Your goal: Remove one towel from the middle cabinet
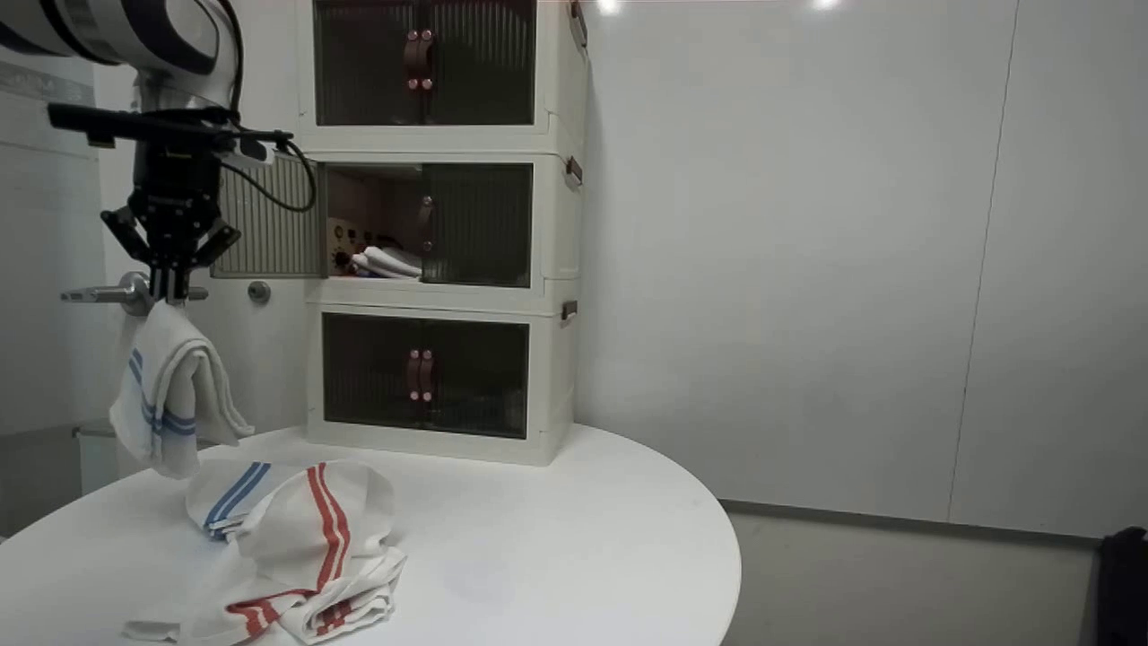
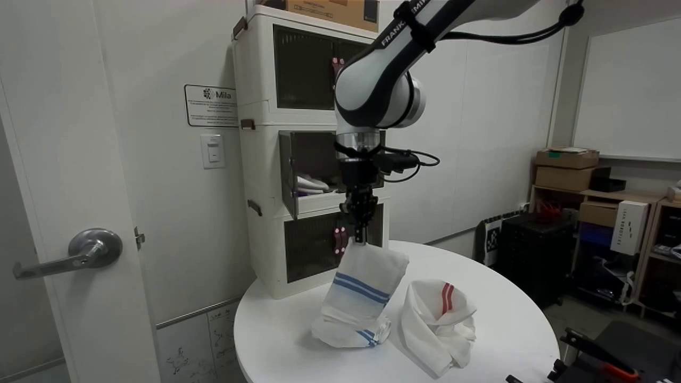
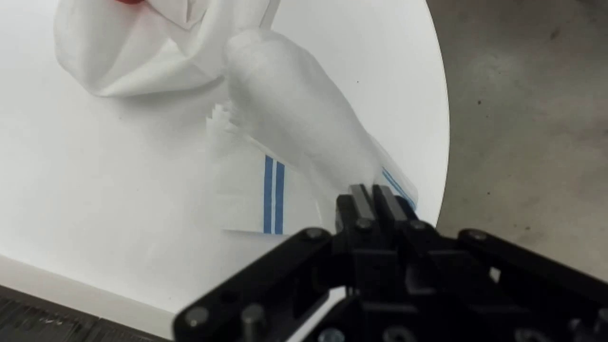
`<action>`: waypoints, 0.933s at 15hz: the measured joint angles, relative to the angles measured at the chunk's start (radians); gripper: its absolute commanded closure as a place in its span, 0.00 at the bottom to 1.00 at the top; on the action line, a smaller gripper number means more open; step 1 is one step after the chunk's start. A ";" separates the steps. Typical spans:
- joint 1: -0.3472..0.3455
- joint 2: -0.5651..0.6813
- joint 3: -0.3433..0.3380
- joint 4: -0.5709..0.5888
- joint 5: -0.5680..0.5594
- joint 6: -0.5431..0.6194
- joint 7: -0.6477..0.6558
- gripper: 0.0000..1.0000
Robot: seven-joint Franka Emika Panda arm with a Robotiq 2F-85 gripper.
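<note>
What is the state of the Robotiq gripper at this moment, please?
Robotiq gripper: closed, holding the white towel with blue stripes by its upper end.

white-and-black arm [image 2: 364, 88] | FRANKA lettering [image 2: 394, 33] | black hand [image 3: 370, 192] | silvery screws [image 3: 196, 316]

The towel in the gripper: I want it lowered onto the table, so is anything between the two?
Yes: a folded blue-striped towel lies on the table, seemingly partly beneath the held towel; whether they touch I cannot tell. Red-striped cloth appears off to one side.
</note>
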 measured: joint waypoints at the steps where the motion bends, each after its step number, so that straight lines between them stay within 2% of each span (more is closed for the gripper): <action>1: -0.006 0.016 0.000 -0.002 0.005 -0.001 -0.014 0.97; 7: -0.031 0.109 0.000 0.025 0.007 -0.001 -0.077 0.97; 14: -0.062 0.254 0.001 0.161 0.012 -0.070 -0.221 0.97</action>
